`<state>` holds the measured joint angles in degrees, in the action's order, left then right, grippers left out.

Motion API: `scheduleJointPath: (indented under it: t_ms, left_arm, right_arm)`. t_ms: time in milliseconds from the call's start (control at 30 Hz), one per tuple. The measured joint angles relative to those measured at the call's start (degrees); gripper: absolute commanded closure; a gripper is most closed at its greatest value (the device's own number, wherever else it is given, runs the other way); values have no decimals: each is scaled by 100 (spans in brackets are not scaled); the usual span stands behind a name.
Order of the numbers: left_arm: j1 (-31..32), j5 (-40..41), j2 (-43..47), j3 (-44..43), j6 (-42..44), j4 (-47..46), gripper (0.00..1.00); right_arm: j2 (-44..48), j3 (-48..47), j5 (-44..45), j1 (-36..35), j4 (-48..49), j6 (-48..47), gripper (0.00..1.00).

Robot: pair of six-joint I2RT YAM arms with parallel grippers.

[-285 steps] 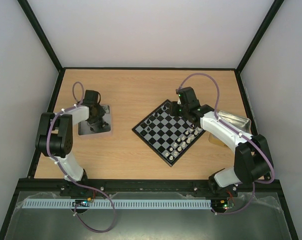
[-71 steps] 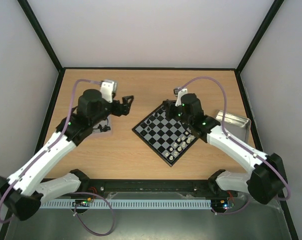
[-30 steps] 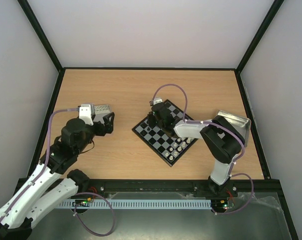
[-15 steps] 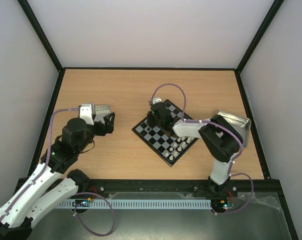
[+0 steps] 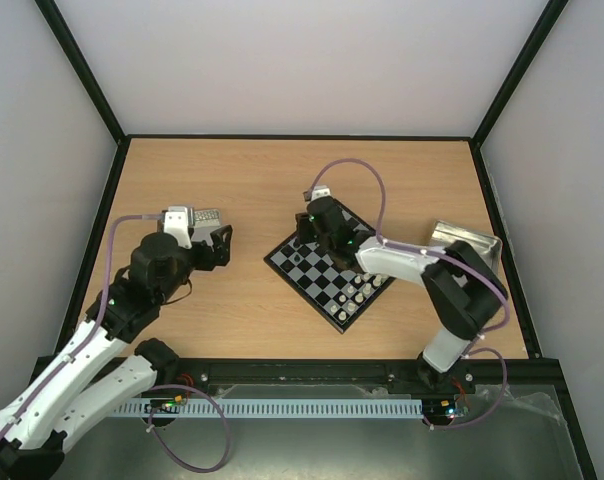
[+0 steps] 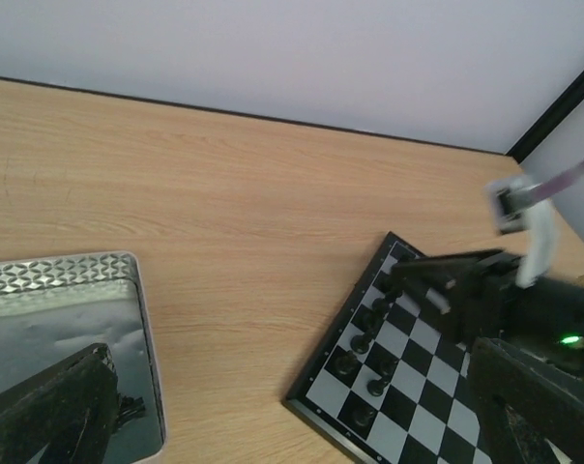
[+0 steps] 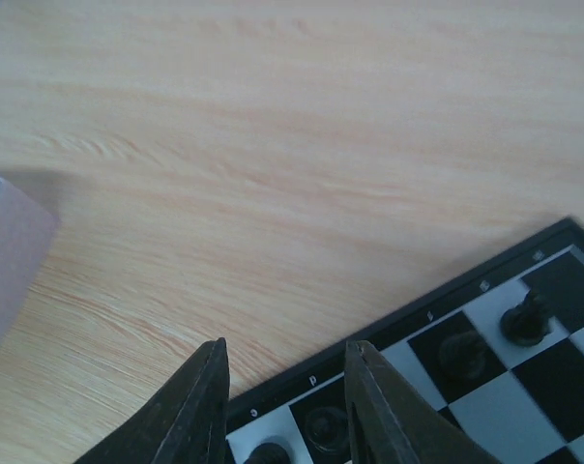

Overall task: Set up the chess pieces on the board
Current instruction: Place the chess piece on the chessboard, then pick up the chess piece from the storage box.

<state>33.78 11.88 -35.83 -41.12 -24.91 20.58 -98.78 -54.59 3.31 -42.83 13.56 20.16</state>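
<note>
The board lay diamond-wise on the wooden table, with black chess pieces along its far-left edge and white chess pieces along its near-right edge. The right gripper hovered over the rim on the black side, its fingers parted with nothing held between them. The left gripper, spread wide, hung near a metal tray, well apart from the board.
</note>
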Motion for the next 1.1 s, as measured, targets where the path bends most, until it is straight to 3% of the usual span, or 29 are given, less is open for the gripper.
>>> scheduleJointPath:
  t_ms: [233, 333, 567, 733, 1100]
  left_arm:
    - [-72, 170, -815, -118, -175, 153, 2]
    - [-382, 142, -1342, -149, -398, 195, 13]
    - [-2009, -210, -2824, -588, -1073, 424, 41]
    - [-2673, -264, -3877, -693, -1460, 236, 54]
    - [-3123, 446, -6074, -1440, -2323, -308, 54]
  right_arm:
    - [1165, -2, 175, 0, -269, 498, 58]
    - [1460, 15, 205, 7, -361, 702, 58]
    - [1725, 529, 149, 7, -452, 988, 61]
    - [1740, 811, -70, 11, -433, 1091, 63]
    - [2199, 1314, -334, 13, -267, 1141, 63]
